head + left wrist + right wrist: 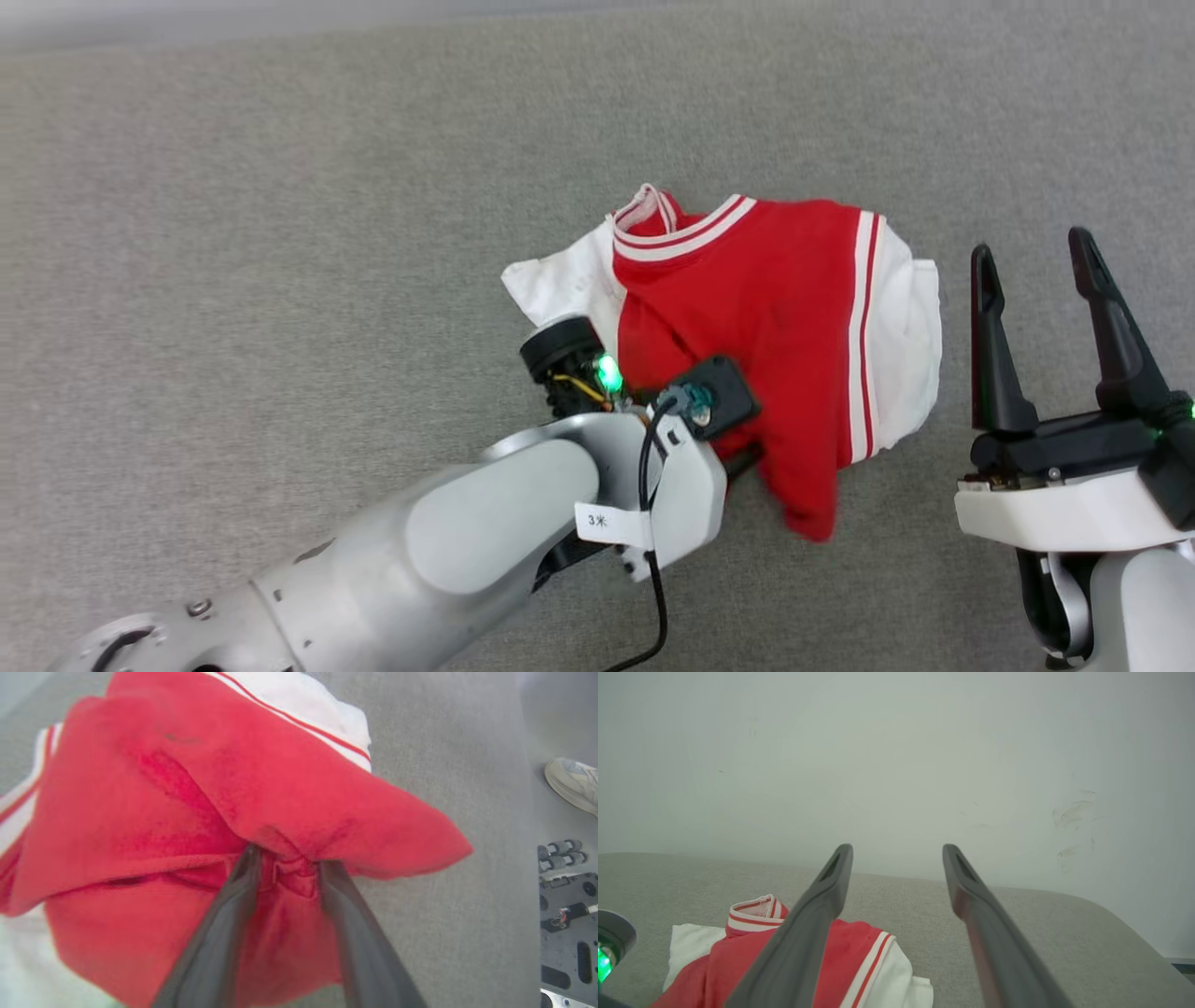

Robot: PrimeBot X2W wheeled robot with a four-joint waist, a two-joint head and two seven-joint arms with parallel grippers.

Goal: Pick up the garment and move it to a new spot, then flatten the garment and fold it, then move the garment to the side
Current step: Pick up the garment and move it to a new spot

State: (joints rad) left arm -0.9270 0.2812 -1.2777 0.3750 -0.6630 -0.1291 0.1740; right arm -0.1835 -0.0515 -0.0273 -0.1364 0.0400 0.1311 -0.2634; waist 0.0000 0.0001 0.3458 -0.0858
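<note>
Left pincer (289,858) straddles a garment (261,779) fold, grip unclear; right pincer (1032,247) gapes beside it.

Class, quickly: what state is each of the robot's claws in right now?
Left claw: fingers around a fold of the shirt; whether gripping cannot be told.
Right claw: open, empty.

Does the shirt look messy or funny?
Yes. The shirt lies bunched up on the grey table instead of flat. Its collar is crumpled at the far end, and one red corner pokes out toward the robot.
</note>
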